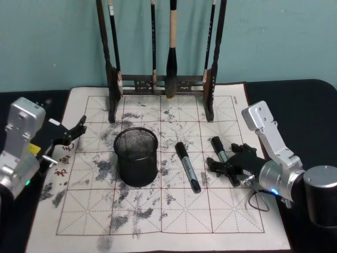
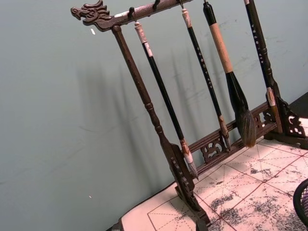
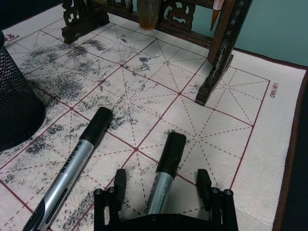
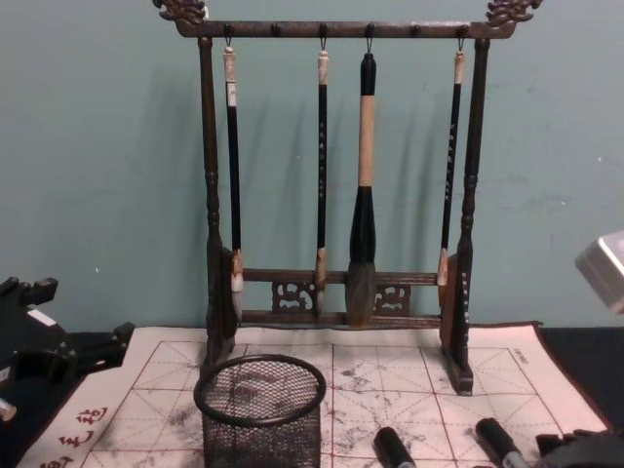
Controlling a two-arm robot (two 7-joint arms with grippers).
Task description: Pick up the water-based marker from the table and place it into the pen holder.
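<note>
Two black-and-grey markers lie on the ink-stained practice mat [image 1: 158, 211]. One marker [image 1: 188, 166] [image 3: 72, 168] lies just right of the pen holder [image 1: 137, 168] [image 4: 259, 421], a black mesh cup standing upright. The other marker [image 1: 220, 150] [image 3: 166, 163] lies farther right. My right gripper [image 1: 227, 157] [image 3: 161, 185] is low over this marker and open, with one finger on each side and a gap to both. At the mat's left edge, my left gripper [image 1: 78, 128] is parked open and holds nothing.
A tall dark wooden rack [image 1: 158, 84] [image 4: 336, 292] hung with calligraphy brushes stands at the back of the mat. Its right foot [image 3: 211, 86] is a short way beyond the right marker. The black tabletop [image 1: 310, 100] surrounds the mat.
</note>
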